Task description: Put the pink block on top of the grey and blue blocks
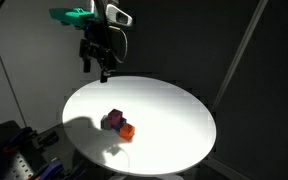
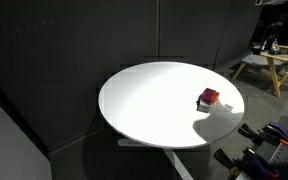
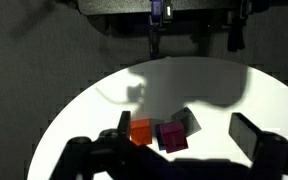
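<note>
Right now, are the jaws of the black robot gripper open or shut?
Open. The black gripper hangs in the air, and in the wrist view its jaws stand wide apart, gripping nothing.

Huddled on the white round table (image 2: 144, 110), close to its edge nearest the wooden armchair (image 2: 269, 65): small blocks (image 2: 209, 97), reddish above, dark below, touching.
</note>
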Tool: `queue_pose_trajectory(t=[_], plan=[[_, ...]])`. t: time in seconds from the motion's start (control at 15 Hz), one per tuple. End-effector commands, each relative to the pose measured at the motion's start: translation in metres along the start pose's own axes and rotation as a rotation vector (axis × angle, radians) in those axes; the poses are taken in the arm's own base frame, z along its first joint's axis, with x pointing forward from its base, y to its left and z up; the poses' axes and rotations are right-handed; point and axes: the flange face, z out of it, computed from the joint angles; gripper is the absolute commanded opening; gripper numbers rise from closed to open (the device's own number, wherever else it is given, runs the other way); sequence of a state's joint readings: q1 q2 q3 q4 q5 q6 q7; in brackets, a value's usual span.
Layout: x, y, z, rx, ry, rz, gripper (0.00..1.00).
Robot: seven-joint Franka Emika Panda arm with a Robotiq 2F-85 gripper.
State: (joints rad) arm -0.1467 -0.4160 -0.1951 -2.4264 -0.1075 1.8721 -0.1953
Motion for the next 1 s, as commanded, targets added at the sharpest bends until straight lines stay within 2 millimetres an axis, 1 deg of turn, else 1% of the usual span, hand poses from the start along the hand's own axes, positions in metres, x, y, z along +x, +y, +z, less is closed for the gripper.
queue_pose_trajectory(t=[0.0, 0.2, 0.47, 0.53, 0.6, 0.93], plan=[[-0.018, 0.007, -0.011, 0.028, 0.045, -0.050, 1.00], [-0.026, 0.013, -0.018, 0.028, 0.090, -0.078, 1.00], [-0.029, 0.017, -0.026, 0.031, 0.151, -0.093, 1.00], [-0.030, 0.018, -0.027, 0.029, 0.160, -0.093, 1.00], [-0.023, 0.017, -0.025, 0.015, 0.119, -0.073, 1.00], [-0.025, 0.017, -0.026, 0.014, 0.135, -0.078, 1.00]])
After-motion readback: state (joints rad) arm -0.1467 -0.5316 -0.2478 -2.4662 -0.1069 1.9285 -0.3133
